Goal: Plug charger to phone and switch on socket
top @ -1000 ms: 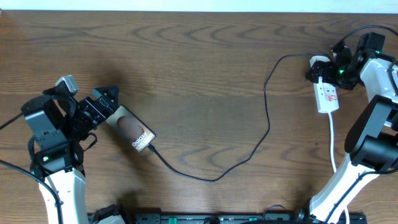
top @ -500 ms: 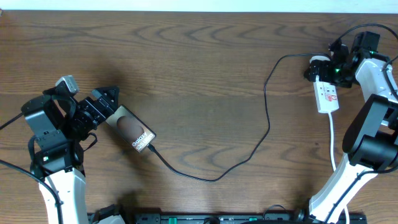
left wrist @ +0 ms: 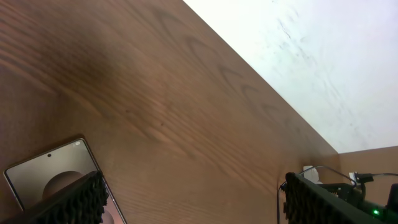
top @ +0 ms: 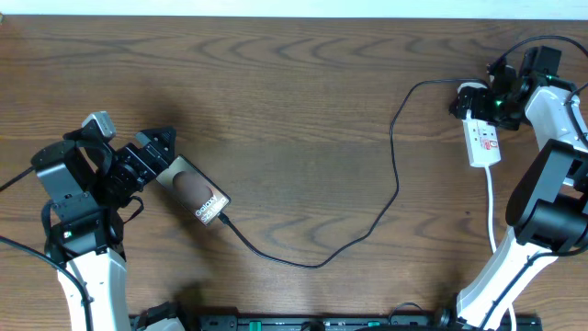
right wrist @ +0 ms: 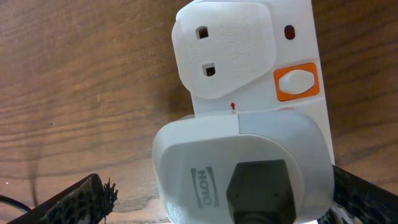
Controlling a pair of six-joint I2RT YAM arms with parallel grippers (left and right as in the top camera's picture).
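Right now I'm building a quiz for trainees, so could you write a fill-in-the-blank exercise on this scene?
1. The switch on the socket is ____ in colour.
2. The thing lying nearest the left gripper is the ____.
3. The charger is a long thin cable, ____ in colour.
Missing words: orange; phone; black.

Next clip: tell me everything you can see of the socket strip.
The socket is a narrow white plastic strip lying flat at the table's far right. One outlet is empty beside an orange-framed white switch; a white HOTO adapter fills the next, feeding the charger. A white lead trails off. The right gripper straddles the adapter end, jaws open; contact is unclear.
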